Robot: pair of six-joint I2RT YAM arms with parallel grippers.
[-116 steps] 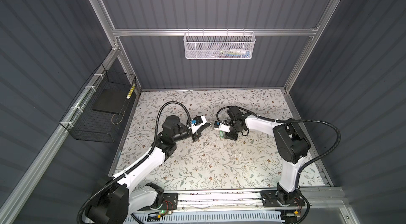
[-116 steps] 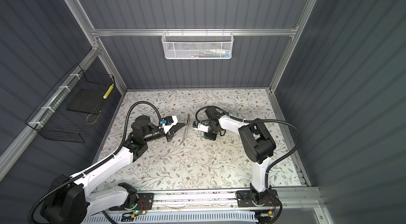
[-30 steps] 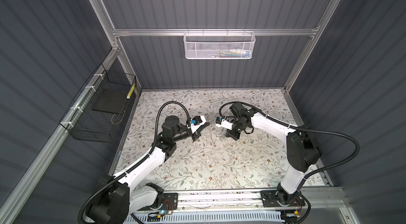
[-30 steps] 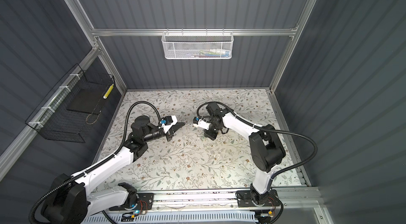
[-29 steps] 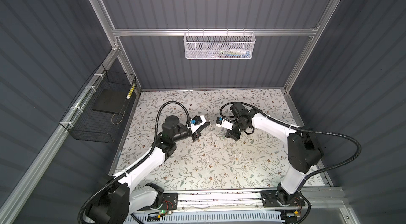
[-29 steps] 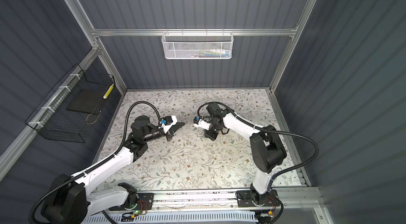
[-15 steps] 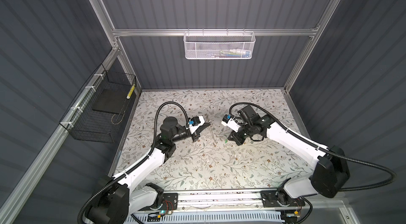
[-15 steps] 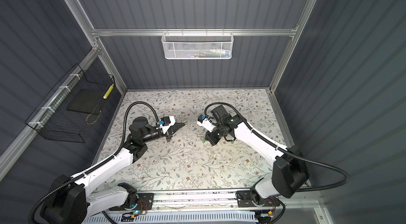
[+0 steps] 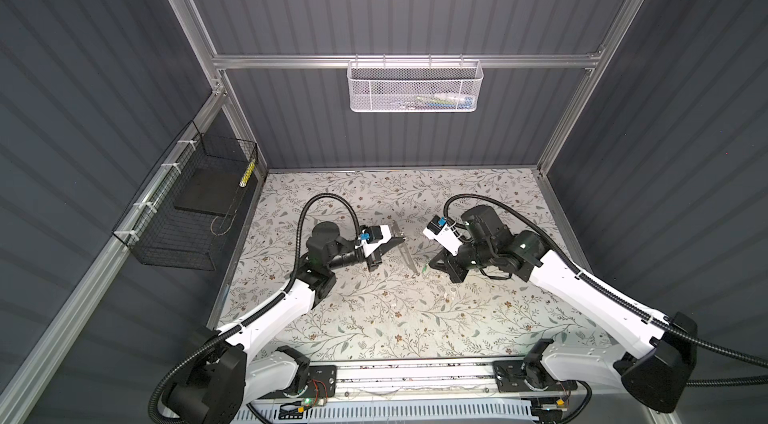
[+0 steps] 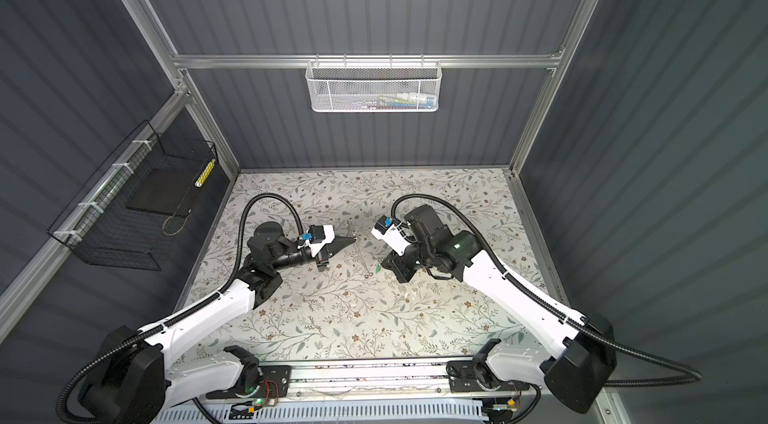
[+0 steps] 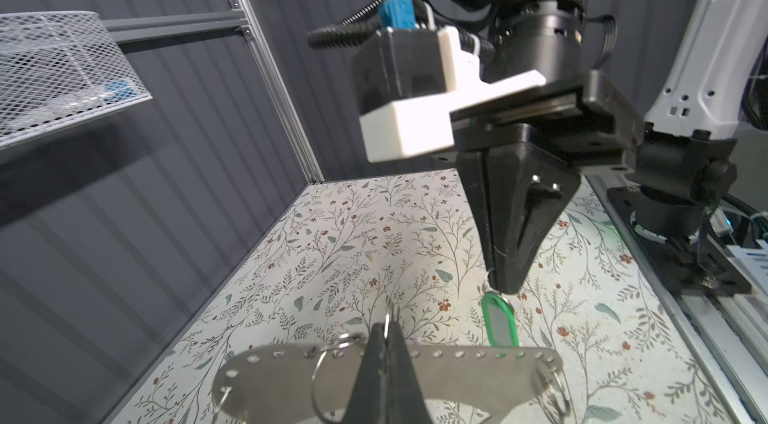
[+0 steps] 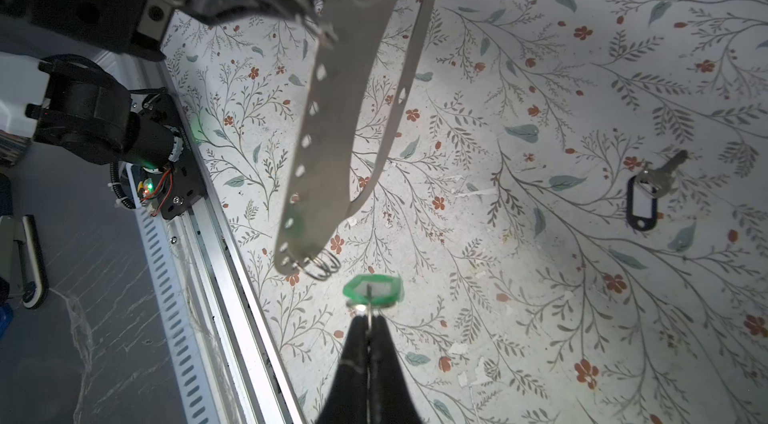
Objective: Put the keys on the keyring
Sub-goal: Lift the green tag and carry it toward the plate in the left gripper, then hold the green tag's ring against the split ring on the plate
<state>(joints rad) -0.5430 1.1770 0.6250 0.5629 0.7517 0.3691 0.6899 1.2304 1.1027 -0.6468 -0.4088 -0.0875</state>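
My right gripper is shut on the thin ring of the keyring, and its green tag hangs below the tips. My left gripper is shut on a long metal strip with a row of holes and several split rings, one ring edge showing between the jaws. In both top views the strip is held off the table between the two grippers, with the green tag beside its near end. A silver key on a black tag lies flat on the table, away from both grippers.
The floral table is bounded by grey walls and a front rail. A white mesh basket hangs on the back wall and a black wire basket on the left wall. Small white scraps dot the table.
The right arm has swung its elbow out to the right and lifted the keyring off the table, beside the strip's near end. The left gripper and strip have barely moved.
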